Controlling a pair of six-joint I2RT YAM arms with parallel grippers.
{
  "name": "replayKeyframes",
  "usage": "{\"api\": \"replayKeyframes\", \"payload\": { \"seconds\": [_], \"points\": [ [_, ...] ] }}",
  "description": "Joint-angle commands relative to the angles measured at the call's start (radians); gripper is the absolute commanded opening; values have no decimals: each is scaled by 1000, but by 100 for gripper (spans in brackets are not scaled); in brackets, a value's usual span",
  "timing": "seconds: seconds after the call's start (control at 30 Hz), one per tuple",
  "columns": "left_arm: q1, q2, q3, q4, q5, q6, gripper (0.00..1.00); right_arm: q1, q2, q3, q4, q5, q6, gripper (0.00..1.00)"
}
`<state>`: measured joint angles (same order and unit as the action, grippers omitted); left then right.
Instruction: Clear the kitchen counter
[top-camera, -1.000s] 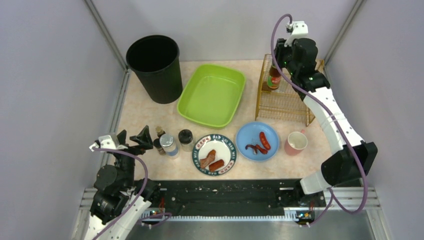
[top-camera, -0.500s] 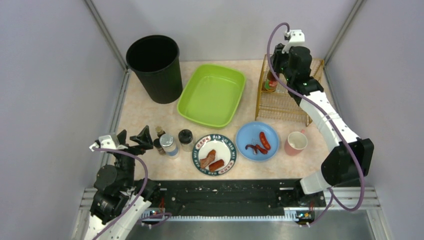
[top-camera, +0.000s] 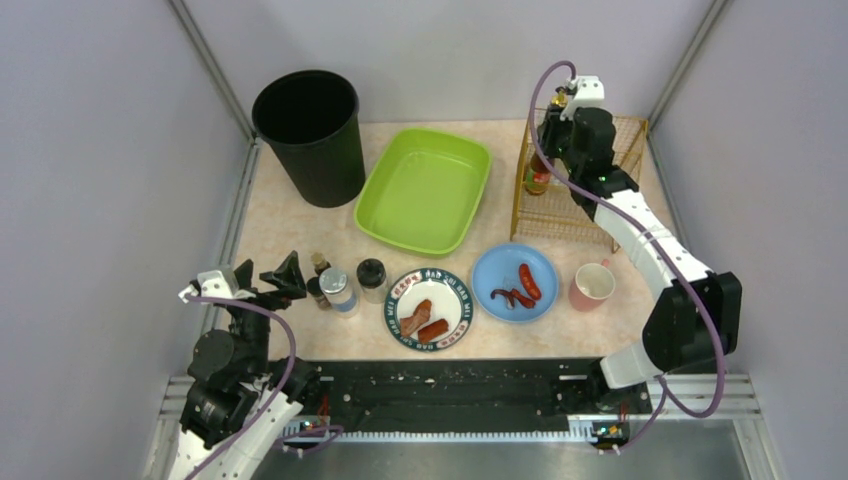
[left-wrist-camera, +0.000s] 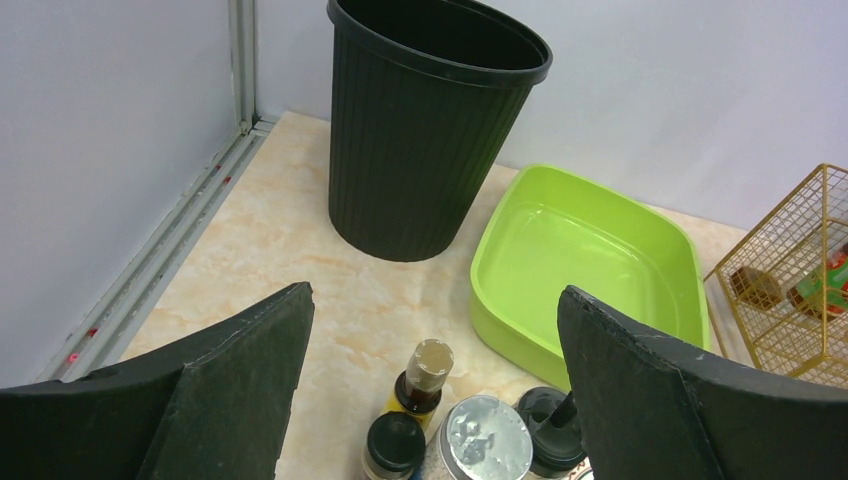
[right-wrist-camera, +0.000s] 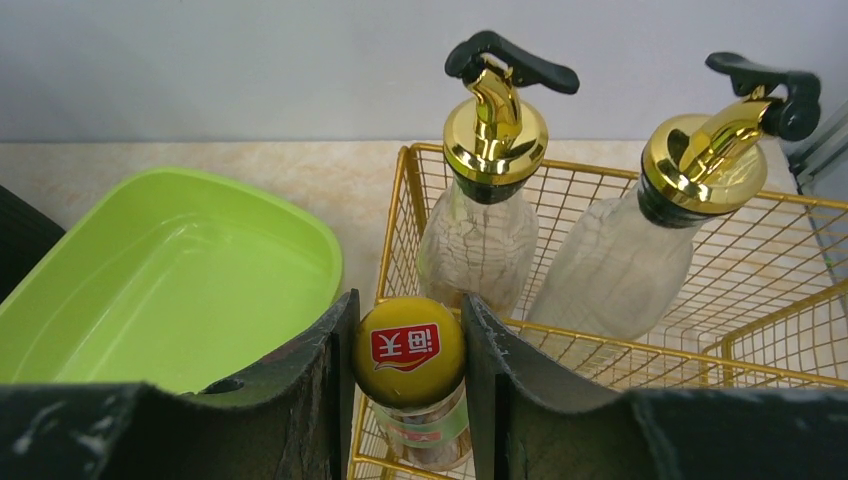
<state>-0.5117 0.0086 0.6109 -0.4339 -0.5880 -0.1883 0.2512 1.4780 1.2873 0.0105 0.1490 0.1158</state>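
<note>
Right gripper (right-wrist-camera: 408, 306) clamped on yellow-capped sauce bottle (right-wrist-camera: 410, 352). Since a second ago I've lowered it, to the gold wire rack (top-camera: 575, 215) corner beside the oil dispensers (right-wrist-camera: 480, 230); nearly stowed. Kitchen counter (top-camera: 290, 235) holds plates (top-camera: 428, 310), mug (top-camera: 592, 286), jars (top-camera: 340, 290). Left gripper (left-wrist-camera: 432, 296) gapes, empty

Yellow bottle cap (right-wrist-camera: 409, 350), lower centre of the right wrist view: red patch bearing two white Chinese characters, inverted. Plate (top-camera: 440, 276) rim lettering illegible.
</note>
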Motion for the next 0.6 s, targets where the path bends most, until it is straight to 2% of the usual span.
{"api": "replayKeyframes", "payload": {
  "seconds": [0.0, 0.57],
  "points": [
    [-2, -54, -7, 33, 10, -2, 96, -11, -69, -1, 181, 10, 31, 0],
    [-2, -54, -7, 33, 12, -1, 96, -12, -69, -148, 268, 29, 62, 0]
  ]
}}
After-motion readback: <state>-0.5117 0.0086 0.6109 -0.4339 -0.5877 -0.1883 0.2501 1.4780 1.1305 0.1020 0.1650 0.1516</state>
